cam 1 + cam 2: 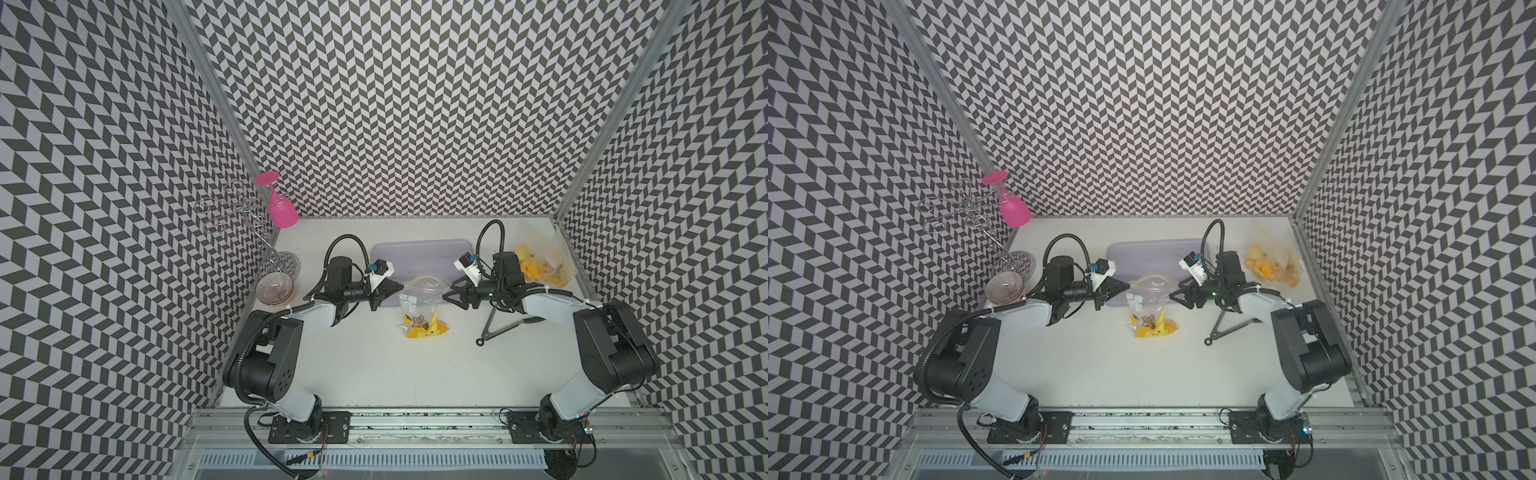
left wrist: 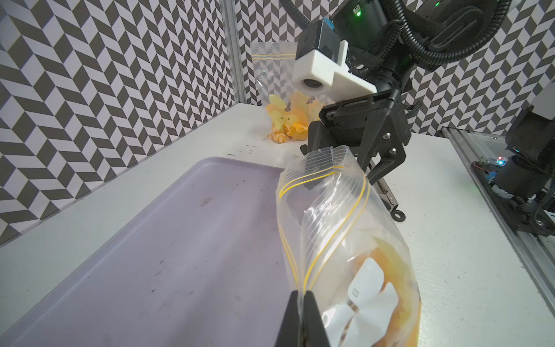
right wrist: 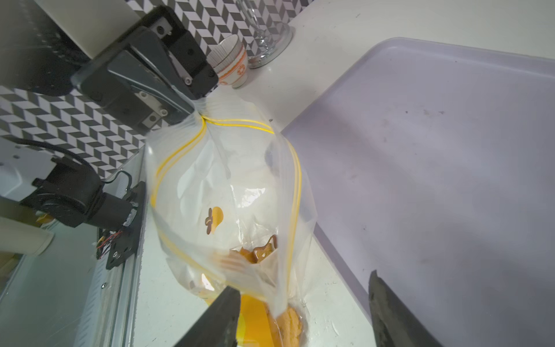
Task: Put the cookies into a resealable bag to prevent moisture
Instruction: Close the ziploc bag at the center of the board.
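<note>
Cookies (image 1: 424, 326) lie at the bottom of the clear resealable bag (image 1: 420, 297), mid-frame in both top views, beside the lilac tray (image 1: 419, 253). Left gripper (image 1: 402, 286) pinches the bag's zip corner; right gripper (image 1: 444, 297) is spread around the opposite edge.

Robotics lab test cell: chevron-patterned walls (image 1: 415, 104), white table (image 1: 374, 365), aluminium mounting rail (image 1: 424, 419).

The only lettering I can read is a faint pale "STAR" printed on the far resealable bag (image 2: 270, 67), seen from my left wrist; the smaller lines beneath it blur. The white patches (image 2: 366, 282) on the nearer bag (image 2: 339, 210) carry a tiny mark I cannot read.
</note>
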### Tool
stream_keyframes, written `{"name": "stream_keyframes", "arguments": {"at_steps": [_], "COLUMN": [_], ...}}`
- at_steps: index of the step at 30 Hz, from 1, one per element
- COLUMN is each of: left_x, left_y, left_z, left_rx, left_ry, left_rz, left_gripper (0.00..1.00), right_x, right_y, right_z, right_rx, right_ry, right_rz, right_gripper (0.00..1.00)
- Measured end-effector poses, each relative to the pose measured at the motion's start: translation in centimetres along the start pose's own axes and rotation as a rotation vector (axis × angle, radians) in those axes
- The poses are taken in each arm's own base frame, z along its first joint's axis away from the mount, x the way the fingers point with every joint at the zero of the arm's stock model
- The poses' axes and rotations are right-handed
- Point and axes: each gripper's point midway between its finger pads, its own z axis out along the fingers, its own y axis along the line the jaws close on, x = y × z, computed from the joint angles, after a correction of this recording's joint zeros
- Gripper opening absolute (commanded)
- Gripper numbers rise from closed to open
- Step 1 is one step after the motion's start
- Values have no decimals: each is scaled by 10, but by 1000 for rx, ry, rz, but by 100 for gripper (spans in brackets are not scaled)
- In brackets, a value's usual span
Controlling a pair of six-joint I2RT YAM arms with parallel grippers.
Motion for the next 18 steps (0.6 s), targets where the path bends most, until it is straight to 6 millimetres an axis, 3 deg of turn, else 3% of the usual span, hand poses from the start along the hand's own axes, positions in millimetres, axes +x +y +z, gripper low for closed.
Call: {"name": "stream_keyframes", "arguments": {"at_steps": [12,18], "left_x": [1,-4], "left_y": [0,0], "left_z": [0,-2], "left_rx": [1,-2], "left_ry": [6,-1], "left_rz": [-1,10], "left_gripper": [0,0], "right_x": [-9,-20], "right_y": [13,24], "right_z": [-1,-20], "right_rx": [-80,7], "right_ry": [-41,-73], "right_rz": [-16,-41], "right_gripper": [0,0]}}
